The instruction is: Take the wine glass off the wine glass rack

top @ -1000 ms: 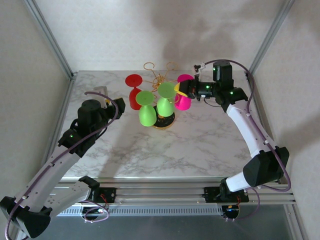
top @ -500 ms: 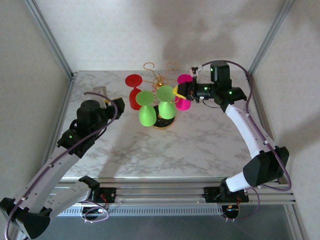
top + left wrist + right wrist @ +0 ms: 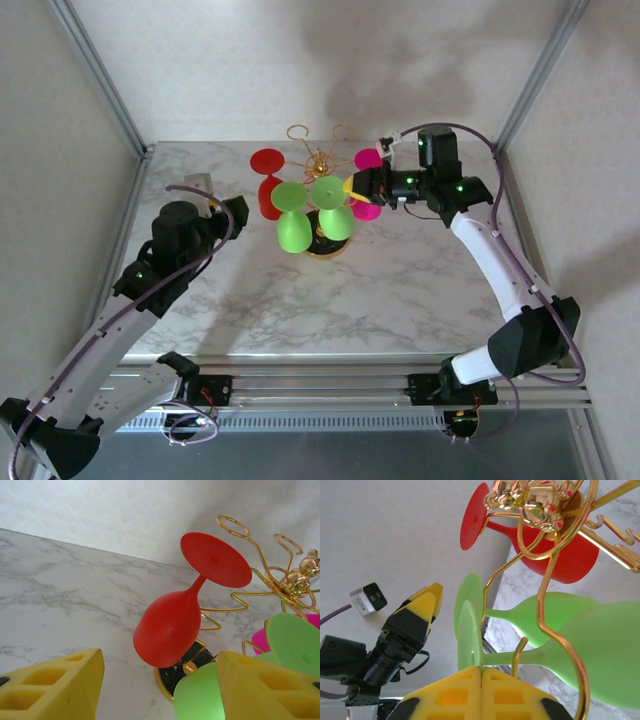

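The wine glass rack [image 3: 318,160], gold wire on a round black-and-gold base [image 3: 327,246], holds several upside-down wine glasses: red [image 3: 269,198], two green [image 3: 293,231] [image 3: 335,222] and pink [image 3: 366,209]. My right gripper [image 3: 354,185] is at the rack's right side. In the right wrist view its fingers [image 3: 481,669] are shut on the rim of a green glass's foot [image 3: 470,635], whose stem sits in a gold wire arm [image 3: 520,655]. My left gripper [image 3: 232,208] stands open left of the rack. The left wrist view has the red glass [image 3: 170,627] ahead of its open fingers [image 3: 50,685].
Metal frame posts [image 3: 100,80] and white walls close in the marble table [image 3: 400,290] on three sides. Two empty gold loops [image 3: 298,131] rise at the rack's back. The near half of the table is bare marble.
My right gripper has shifted slightly toward the table's near edge, still shut. The left arm has stayed put.
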